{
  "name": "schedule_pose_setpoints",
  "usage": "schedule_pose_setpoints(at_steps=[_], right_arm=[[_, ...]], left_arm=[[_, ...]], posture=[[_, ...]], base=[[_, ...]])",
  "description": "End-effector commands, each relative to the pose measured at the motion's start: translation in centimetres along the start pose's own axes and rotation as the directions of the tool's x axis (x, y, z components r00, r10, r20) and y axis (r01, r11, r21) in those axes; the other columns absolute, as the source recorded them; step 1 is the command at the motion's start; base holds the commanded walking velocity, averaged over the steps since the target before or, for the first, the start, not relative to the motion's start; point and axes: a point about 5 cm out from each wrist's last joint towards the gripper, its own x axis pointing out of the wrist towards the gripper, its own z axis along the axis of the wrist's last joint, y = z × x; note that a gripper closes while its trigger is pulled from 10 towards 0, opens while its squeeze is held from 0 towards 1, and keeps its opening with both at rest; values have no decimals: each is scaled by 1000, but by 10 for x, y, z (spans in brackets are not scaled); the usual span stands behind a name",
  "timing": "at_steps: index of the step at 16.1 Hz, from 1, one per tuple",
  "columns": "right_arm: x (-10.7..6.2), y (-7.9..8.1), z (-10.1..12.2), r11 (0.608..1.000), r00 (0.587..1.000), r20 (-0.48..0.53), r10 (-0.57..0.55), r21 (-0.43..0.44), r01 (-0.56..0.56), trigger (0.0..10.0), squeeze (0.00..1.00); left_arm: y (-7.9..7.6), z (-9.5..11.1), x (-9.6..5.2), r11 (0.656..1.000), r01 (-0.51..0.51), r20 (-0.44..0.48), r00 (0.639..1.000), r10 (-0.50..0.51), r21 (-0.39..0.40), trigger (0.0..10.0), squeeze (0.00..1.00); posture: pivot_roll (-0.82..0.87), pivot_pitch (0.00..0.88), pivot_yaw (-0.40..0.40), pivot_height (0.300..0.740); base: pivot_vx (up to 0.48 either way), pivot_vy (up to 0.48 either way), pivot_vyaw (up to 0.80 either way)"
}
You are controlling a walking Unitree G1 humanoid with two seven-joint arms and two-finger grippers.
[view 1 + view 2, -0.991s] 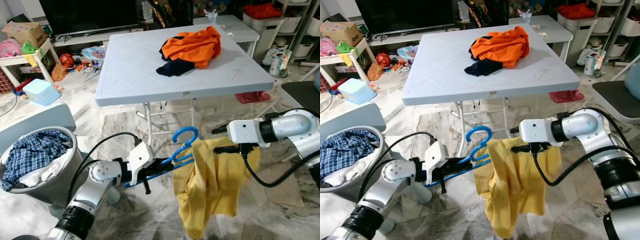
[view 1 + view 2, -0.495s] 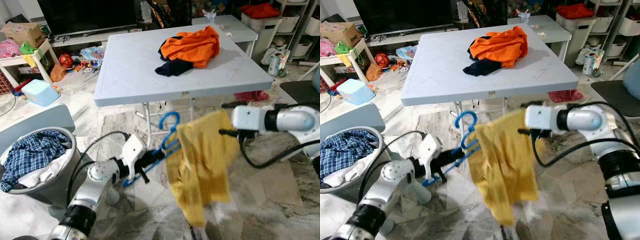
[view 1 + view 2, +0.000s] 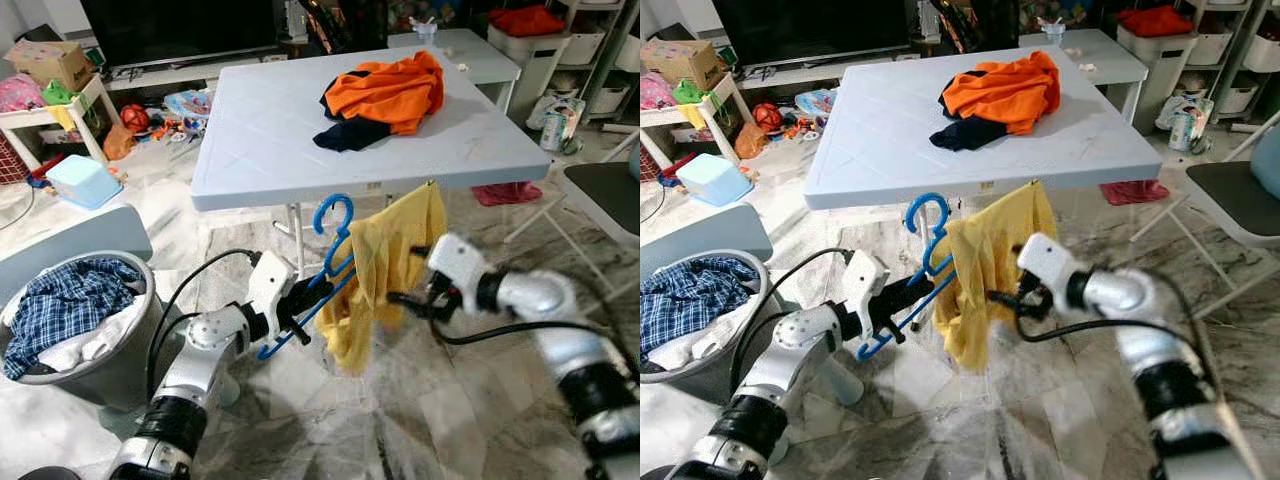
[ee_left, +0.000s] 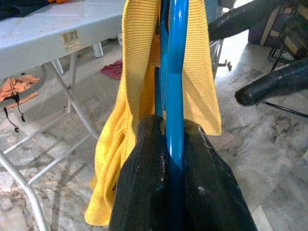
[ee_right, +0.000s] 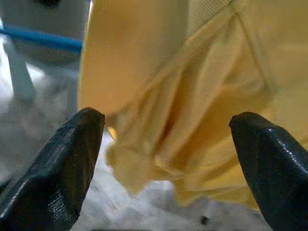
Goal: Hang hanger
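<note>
Two grippers are in view below the front edge of the surface (image 3: 260, 150). Left gripper (image 3: 296, 303) is clamped on the shoulder bar of the blue hanger (image 3: 330, 262); in the left wrist view the bar (image 4: 174, 96) is pinched between both black fingers (image 4: 144, 183), jaws closed on it. Hanger is held tilted, hook (image 3: 923, 213) pointing up and sitting just in front of the surface edge, not hooked on anything that can be seen.

Yellow garment (image 3: 385, 270) is draped over the hanger's far end and hangs down toward the marble floor (image 3: 450, 400); whether its hem touches the floor cannot be told. Its top corner reaches up close to the surface edge.

Right gripper (image 3: 405, 300) is held just beside the garment, on its right side. In the right wrist view its fingers (image 5: 57, 168) are wide apart with the yellow cloth (image 5: 192, 106) beyond them, nothing gripped.

Orange garment (image 3: 385, 90) is bunched on the surface with a dark piece (image 3: 345, 135) under it. Laundry basket (image 3: 80, 380) with plaid cloth (image 3: 65, 305) is seen at the robot's left, well apart from the hanger.
</note>
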Motion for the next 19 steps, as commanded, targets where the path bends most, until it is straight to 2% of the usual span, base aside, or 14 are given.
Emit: schedule_pose_setpoints(at_steps=[1,3,5,8,10,13,15,16,19], right_arm=[[1,-1,7,994,997,38,-67,91,63,10000,0],[4,3,6,960,990,55,-130,259,111,10000,0],[9,12,7,930,987,55,-152,347,124,10000,0],[18,24,12,903,989,40,-144,413,115,10000,0],[11,24,20,902,993,77,-85,430,44,10000,0],[4,20,19,905,995,52,-86,423,56,10000,0],[8,25,22,909,995,44,-87,413,62,10000,0],[17,33,26,925,995,28,-96,371,79,10000,0],[35,50,35,914,994,43,-104,398,78,10000,0]], left_arm=[[6,16,3,1000,-10,57,998,9,26,0,0],[6,17,4,1000,-8,62,998,6,28,118,0],[3,18,7,1000,7,64,998,-9,29,863,0],[1,19,8,999,26,65,998,-28,35,1725,0],[5,18,6,999,5,56,998,-7,43,1725,0],[7,18,5,999,-1,52,999,-1,43,2000,0],[4,19,8,999,12,55,998,-15,42,2235,0],[0,20,10,999,33,63,997,-36,41,2353,0],[-3,23,12,998,44,73,996,-47,46,2706,0]], posture=[[-174,0,73,740],[-174,0,76,740],[-172,0,80,740],[-168,0,81,740],[-164,0,80,740],[-169,0,84,740],[-169,0,84,740],[-169,0,88,740],[-169,0,88,740]], base=[[0,0,0],[0,0,0],[0,0,0],[0,0,0],[0,0,0],[0,0,0],[0,0,0],[0,0,0],[0,0,0]])
